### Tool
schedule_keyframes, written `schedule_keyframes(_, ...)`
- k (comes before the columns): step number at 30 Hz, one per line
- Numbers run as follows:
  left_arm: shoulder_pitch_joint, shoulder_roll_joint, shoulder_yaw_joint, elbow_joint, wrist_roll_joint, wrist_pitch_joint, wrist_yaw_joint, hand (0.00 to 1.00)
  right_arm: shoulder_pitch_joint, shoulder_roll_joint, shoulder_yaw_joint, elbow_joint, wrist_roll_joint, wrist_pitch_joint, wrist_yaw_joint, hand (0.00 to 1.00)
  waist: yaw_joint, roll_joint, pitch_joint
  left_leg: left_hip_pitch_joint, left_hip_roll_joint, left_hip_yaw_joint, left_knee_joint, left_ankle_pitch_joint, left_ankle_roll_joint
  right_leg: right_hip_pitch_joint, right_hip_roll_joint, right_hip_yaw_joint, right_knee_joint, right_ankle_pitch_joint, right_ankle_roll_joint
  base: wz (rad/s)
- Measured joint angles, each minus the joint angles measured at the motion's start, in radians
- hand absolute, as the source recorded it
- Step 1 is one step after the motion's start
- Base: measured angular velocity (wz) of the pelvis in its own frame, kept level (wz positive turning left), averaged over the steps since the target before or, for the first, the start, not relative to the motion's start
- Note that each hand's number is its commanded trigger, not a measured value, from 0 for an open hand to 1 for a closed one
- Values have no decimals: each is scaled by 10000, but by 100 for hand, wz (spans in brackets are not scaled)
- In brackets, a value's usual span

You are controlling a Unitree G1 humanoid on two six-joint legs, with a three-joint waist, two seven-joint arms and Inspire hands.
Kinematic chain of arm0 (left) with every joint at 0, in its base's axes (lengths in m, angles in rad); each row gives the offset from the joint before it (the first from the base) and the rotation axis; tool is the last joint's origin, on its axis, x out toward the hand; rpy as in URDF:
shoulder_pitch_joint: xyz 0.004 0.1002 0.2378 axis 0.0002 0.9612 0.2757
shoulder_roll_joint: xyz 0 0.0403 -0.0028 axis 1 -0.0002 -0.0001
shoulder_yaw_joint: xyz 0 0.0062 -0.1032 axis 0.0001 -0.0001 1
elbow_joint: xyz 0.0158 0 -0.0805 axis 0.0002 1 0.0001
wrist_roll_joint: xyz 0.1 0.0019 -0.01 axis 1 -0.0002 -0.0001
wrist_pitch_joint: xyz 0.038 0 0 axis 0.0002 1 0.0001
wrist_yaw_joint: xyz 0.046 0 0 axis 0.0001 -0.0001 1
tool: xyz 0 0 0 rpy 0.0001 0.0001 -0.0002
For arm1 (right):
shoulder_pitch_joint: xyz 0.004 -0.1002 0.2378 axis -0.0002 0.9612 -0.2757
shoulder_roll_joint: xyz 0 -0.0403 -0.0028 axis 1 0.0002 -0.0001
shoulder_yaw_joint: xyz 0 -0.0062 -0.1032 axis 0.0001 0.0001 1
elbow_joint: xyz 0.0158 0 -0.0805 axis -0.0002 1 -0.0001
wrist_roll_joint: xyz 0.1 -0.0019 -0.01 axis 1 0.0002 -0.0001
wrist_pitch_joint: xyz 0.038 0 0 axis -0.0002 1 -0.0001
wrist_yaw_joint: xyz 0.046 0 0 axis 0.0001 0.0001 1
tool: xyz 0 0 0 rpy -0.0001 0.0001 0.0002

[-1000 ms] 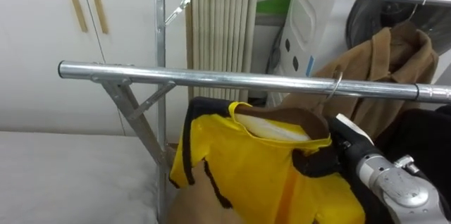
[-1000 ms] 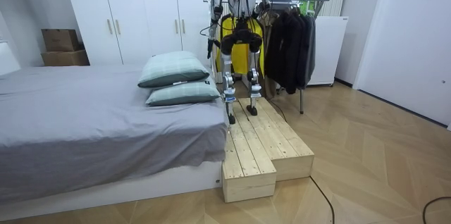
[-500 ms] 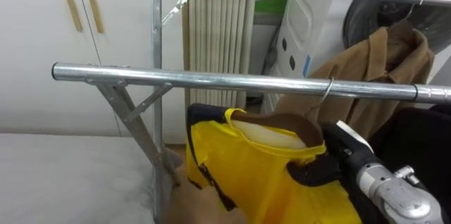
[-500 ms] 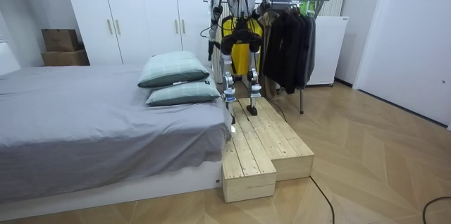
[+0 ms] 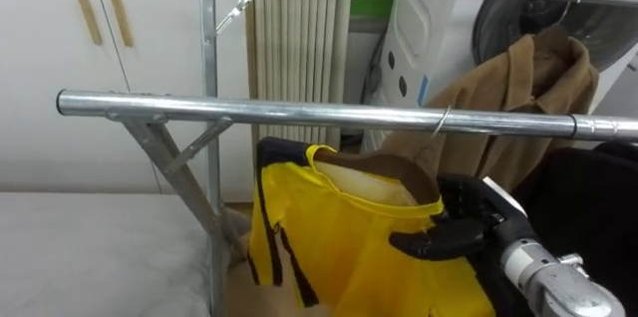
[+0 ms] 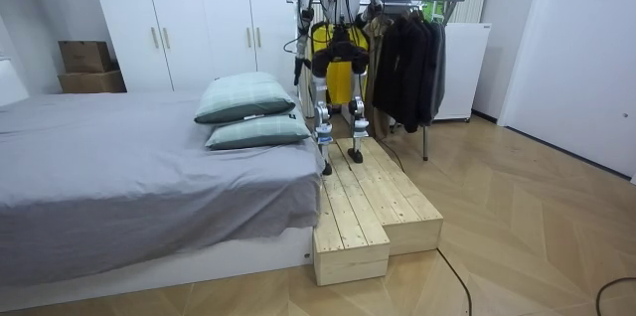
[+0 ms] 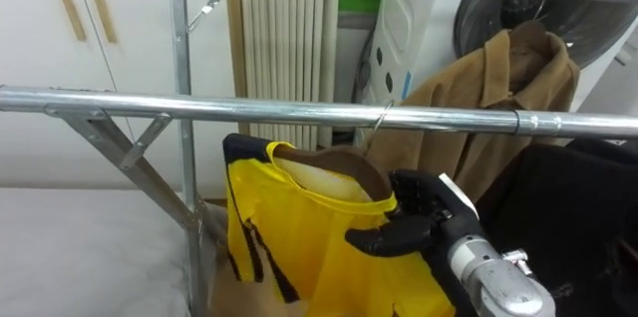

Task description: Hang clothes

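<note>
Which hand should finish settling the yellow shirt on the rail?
Right. The right hand sits at the yellow shirt's shoulder, fingers opening on it, just beneath the rail.

We log: yellow shirt (image 5: 339,242), black trim at collar and side, brown showing inside the neck | hangs upright and facing us on a hanger, wire hook (image 5: 440,121) over the front rail (image 5: 249,111) | one shoulder being let go by the right hand (image 5: 461,229)
</note>
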Motion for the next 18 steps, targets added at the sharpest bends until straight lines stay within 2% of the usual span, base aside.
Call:
schedule_keyframes(2,1,-8,-1,15,-356,-6,-2,0,0,29,-21,-13,1037,-80,-337,0,-38,41,11,71,13,-7,-38,0,0,63,24,15,-34,9,-14,-2)
schedule_keyframes(3,6,-26,-1,55,-390,-7,-4,0,0,92,-58,-12,1555,-128,-458,0,-72,106,46,99,21,-2,-66,0,0,152,33,16,-89,12,-17,0)
schedule_keyframes(7,101,-65,-4,104,-414,-5,2,0,5,178,-91,-60,2636,-180,-610,0,-253,354,29,107,3,34,-130,-1,0,166,30,42,-175,26,2,0)
schedule_keyframes(11,161,-88,-11,145,-417,-4,17,0,326,341,-113,-60,2995,-301,-738,0,-305,569,-89,120,3,40,-131,0,-1,151,35,45,-224,38,5,0)
schedule_keyframes(18,164,-87,-21,142,-410,-20,42,0,819,469,-114,-46,3592,-592,-889,0,-337,602,-107,173,7,32,-150,0,-2,182,41,47,-219,46,0,0)
